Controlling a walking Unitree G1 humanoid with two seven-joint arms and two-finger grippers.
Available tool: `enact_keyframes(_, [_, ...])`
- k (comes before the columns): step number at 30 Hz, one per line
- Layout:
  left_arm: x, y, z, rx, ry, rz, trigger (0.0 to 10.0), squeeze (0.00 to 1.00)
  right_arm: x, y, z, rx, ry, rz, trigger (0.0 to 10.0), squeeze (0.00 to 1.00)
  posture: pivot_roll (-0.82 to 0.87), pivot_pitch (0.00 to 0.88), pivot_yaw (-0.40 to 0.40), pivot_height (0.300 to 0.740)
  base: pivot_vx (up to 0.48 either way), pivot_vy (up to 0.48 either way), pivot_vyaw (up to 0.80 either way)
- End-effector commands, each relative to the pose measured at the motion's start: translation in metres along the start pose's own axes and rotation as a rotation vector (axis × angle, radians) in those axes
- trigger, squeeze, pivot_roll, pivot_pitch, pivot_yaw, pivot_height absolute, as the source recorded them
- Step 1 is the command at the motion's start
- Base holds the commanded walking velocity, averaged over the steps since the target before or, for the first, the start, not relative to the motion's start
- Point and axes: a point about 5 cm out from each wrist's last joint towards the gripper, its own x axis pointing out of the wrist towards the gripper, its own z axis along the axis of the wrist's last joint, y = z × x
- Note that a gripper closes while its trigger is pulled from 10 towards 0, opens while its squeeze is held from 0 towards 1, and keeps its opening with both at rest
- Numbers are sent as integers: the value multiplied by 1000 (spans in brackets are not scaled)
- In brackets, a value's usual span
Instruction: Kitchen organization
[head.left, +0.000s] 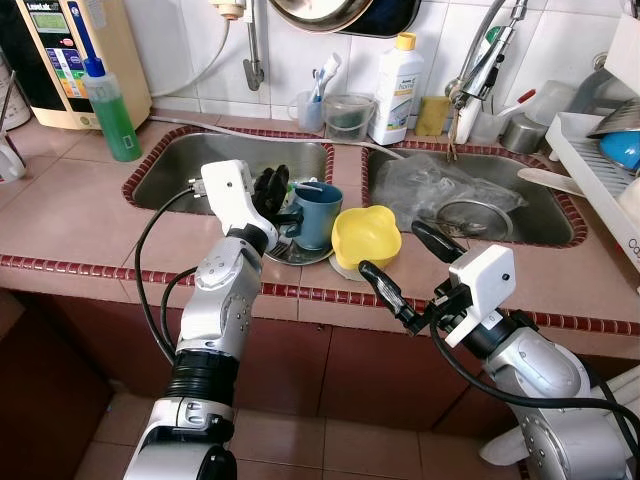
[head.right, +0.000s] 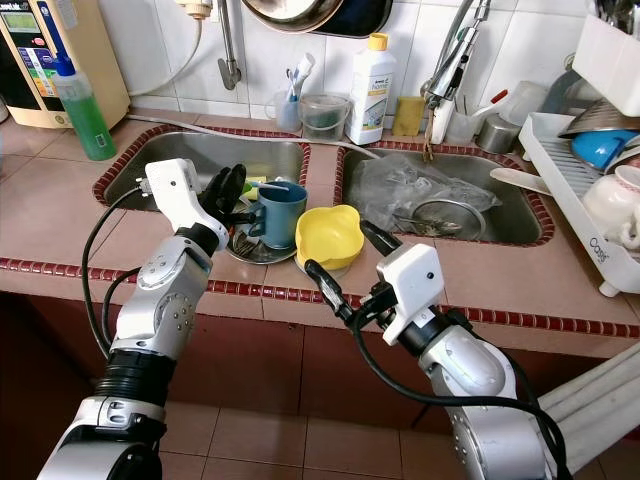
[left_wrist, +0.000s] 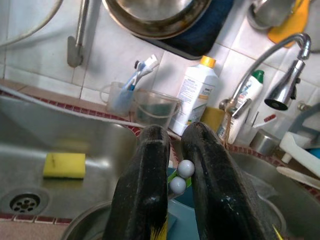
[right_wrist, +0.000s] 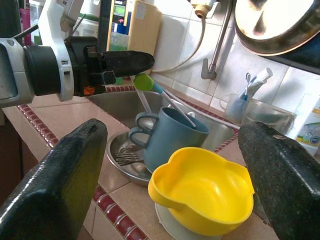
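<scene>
The left gripper (head.left: 272, 190) hides the mug (head.left: 318, 214) handle and part of the steel dish (head.left: 300, 252) beneath. In its wrist view its fingers (left_wrist: 145, 195) cover most of the mug; the pan (left_wrist: 160, 15) above is cropped.

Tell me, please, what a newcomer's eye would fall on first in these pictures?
Probably the bright yellow bowl on the tiled counter edge between the two sinks, with the right gripper wide open just in front of it. Next to it stands a blue mug on a steel plate, where the left gripper is closed on utensil handles sticking out of the mug.
</scene>
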Motion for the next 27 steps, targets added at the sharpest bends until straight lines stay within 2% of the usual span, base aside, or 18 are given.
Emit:
enact_keyframes(1, [4, -7, 3, 26, -4, -50, 10000, 0, 1, -3, 2, -21, -4, -2, 10000, 0, -180, 0, 14, 740, 0, 0, 0])
enact_keyframes(13, [-4, 2, 2, 141, 28, -170, 10000, 0, 2, -4, 1, -23, -3, 7, 10000, 0, -169, 0, 4, 740, 0, 0, 0])
enact_keyframes(20, [-7, 16, 3, 167, 40, -160, 10000, 0, 3, -4, 2, -23, -6, 13, 10000, 0, -164, 0, 1, 740, 0, 0, 0])
enact_keyframes(27, [-8, 19, 4, 167, 40, -152, 10000, 0, 3, -4, 1, -22, -4, 15, 10000, 0, -163, 0, -1, 740, 0, 0, 0])
